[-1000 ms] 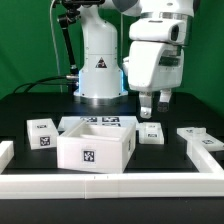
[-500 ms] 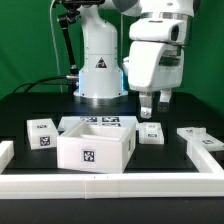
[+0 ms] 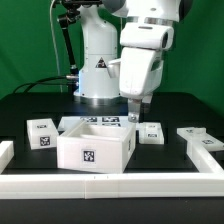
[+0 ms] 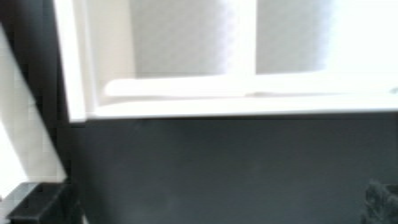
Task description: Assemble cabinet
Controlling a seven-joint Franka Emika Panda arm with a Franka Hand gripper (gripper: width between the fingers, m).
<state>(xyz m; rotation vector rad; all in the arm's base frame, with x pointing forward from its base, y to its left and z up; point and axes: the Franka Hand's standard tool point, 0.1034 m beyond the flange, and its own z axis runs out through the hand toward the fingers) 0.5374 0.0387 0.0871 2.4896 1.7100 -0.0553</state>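
The cabinet body (image 3: 94, 147) is a white open-topped box with a tag on its front, at the front centre of the black table. A small white tagged block (image 3: 41, 133) lies to its left in the exterior view, another (image 3: 152, 132) to its right, and a flat tagged piece (image 3: 201, 137) further right. My gripper (image 3: 135, 116) hangs just above the box's back right corner, open and empty. The wrist view shows white walls of the body (image 4: 178, 95) over dark table, with a dark fingertip (image 4: 36, 205) at the frame's edge.
The marker board (image 3: 103, 121) lies just behind the box. The robot's white base (image 3: 98, 70) stands at the back. A white rail (image 3: 110, 186) borders the table's front, with short rails at the left (image 3: 5, 151) and right (image 3: 205, 157).
The arm has swung toward the exterior view's left and a little lower, from above the right block to the box's back right corner. No part has moved.
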